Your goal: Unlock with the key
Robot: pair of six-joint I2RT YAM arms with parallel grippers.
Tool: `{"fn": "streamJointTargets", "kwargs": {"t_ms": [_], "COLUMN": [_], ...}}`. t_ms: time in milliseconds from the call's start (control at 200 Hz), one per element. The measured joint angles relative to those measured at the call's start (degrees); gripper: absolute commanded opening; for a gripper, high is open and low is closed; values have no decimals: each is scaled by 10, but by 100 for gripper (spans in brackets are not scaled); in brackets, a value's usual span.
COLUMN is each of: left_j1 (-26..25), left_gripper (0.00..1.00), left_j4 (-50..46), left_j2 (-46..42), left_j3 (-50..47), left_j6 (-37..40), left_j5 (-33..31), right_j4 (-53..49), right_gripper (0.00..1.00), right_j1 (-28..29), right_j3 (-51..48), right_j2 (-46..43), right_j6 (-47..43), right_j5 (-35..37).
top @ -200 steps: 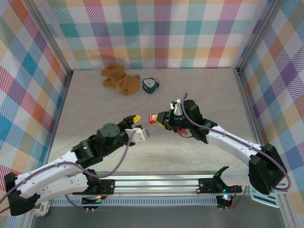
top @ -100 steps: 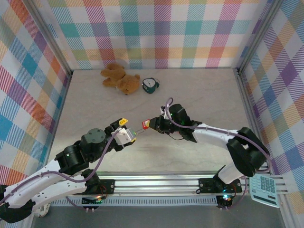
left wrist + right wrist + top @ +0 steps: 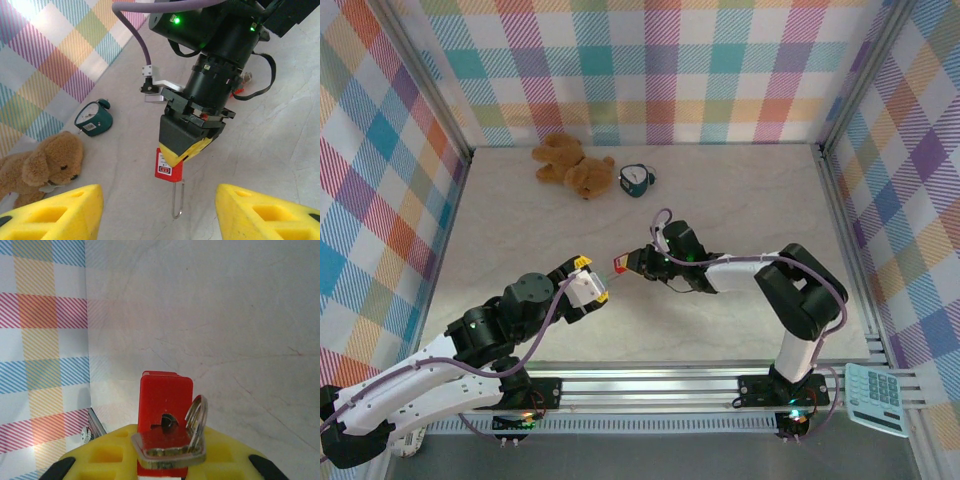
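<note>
Plaid cloth walls on three sides; pale, marble-look worktop (image 3: 740, 200).

- Right end effector (image 3: 183, 150): near the middle of the worktop, pointing toward the left arm. Its yellow fingers are clenched on a red padlock (image 3: 168, 169), gripping the end away from the shackle.
- Shackle (image 3: 176, 200): a thin silver loop, pointing away from the right end effector toward the gap between the left fingers. No contact seen. Locked or sprung: cannot tell.
- Key (image 3: 169, 450): right wrist view shows it at the padlock's keyhole face. The silvery head lies flat across the front, just below the dark keyhole, between the yellow fingers. The blade seems to run into the keyhole; how deep it goes is not clear. A small ring (image 3: 196, 416) hangs on the head and leans against the padlock's right edge.
- Left end effector (image 3: 159, 212): released, yellow fingers spread wide with nothing between them. It faces the padlock, just beside it.
- Top view: the padlock sits between the two end effectors, raised off the worktop.
- Back of the worktop, well apart from both arms: a brown bear (image 3: 570, 165) lying down, with a small teal clock (image 3: 636, 180) just to its right.
</note>
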Motion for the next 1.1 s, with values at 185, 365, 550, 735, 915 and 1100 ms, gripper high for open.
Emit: {"fn": "streamJointTargets", "kwargs": {"t_ms": [185,365,550,735,915,1100], "left_j1": [0,0,0,0,0,0], "left_gripper": [60,60,60,61,62,66], "left_j4": [0,1,10,17,18,19], "left_j2": [18,26,37,38,39,43], "left_j3": [0,-7,-7,-7,-11,-14], "left_j6": [-2,-2,-2,-2,-2,-2], "left_j5": [0,2,2,2,2,3], "right_j4": [26,33,45,48,55,56], "right_gripper": [8,8,8,9,16,22], "right_j1": [-15,-29,-40,-45,-46,-49], "right_j3": [10,14,22,22,23,24], "right_j2": [33,50,77,86,96,103], "right_j6": [8,22,44,49,49,51], "right_j5": [-6,-9,-10,-11,-21,-25]}}
